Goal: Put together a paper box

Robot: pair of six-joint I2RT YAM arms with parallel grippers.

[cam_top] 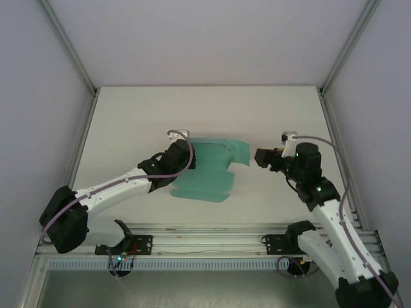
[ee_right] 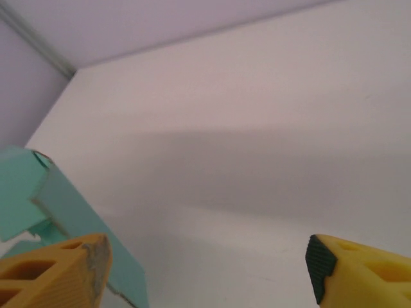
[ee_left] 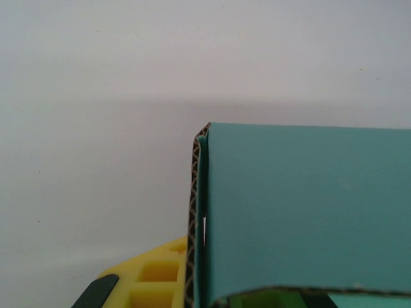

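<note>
Pinching one edge of the paper box in tightly shut left jaws, probably to anchor the half-folded sheet in the middle of the worktop, while holding empty right jaws wide apart just beside its raised flap, apparently ready to fold.

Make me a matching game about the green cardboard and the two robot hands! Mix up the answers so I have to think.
Things:
1. teal-green card paper box
2. left hand
3. right hand
4. white table

What fits:
A. open, holding nothing
B. shut on the card's edge
C. lying between the two hands
D. underneath everything

Pairs: 1-C, 2-B, 3-A, 4-D
</note>
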